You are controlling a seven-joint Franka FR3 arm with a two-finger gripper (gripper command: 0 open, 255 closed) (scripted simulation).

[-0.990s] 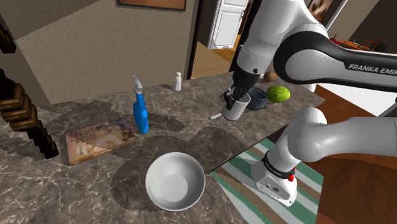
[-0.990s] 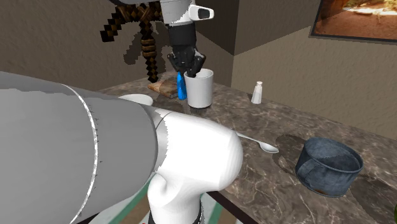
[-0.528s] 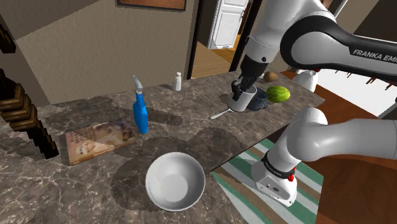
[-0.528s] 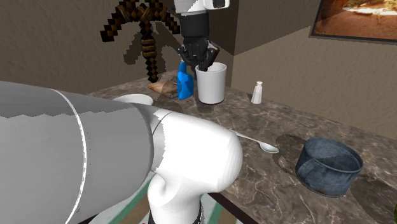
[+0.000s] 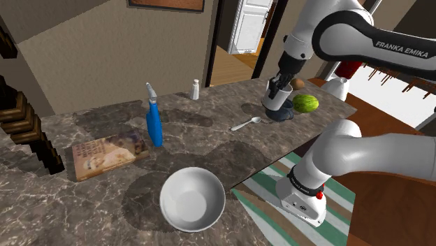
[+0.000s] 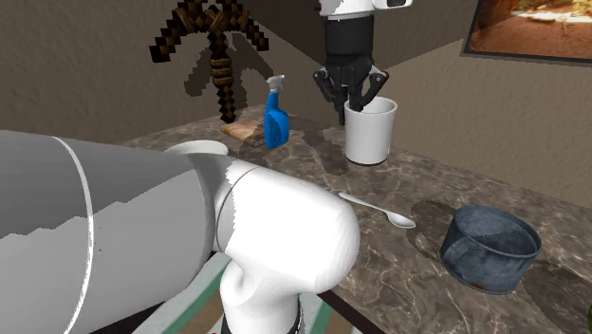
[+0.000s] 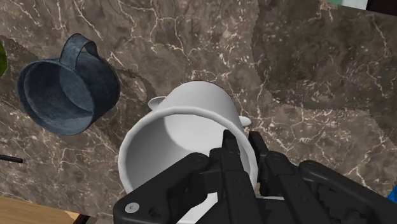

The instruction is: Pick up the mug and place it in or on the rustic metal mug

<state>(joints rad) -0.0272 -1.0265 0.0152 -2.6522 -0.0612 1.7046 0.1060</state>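
Nearest in the shoulder view, the wide white bowl [image 5: 192, 199] sits at 6 o'clock on the dark marbled stone surface [image 5: 105, 126], well apart from the work. Farther in, the slim silver spoon [image 5: 246, 124] lies flat at 8 o'clock of the carried mug.

That tall plain white mug [image 5: 274, 103] hangs from the jaws, which pinch its wall. In the wrist view 1 black finger is inside the rim and the other is outside. In the second exterior view its base looks clear of the surface.

The target is the squat blue-grey metal mug [image 6: 490, 247] with a loop handle. It stands upright and empty at about 4 o'clock of the white mug in that view, with the spoon between the 2. Just beyond it in the shoulder view, at 2 o'clock, lies the round green melon [image 5: 305, 103].

The step in hand looks like the carry across.
- Height first: the white mug's base should pass above the metal rim, not into its side.
- Centre mouth over mouth using the wrist view before descending.
- The 2 mugs look close in width, so the white mug may seat on the rim rather than inside. Lower slowly and straight.
- A 1-sided rim pinch lets the mug swing, so move gently.
- Open the jaws only once the mug rests steadily.
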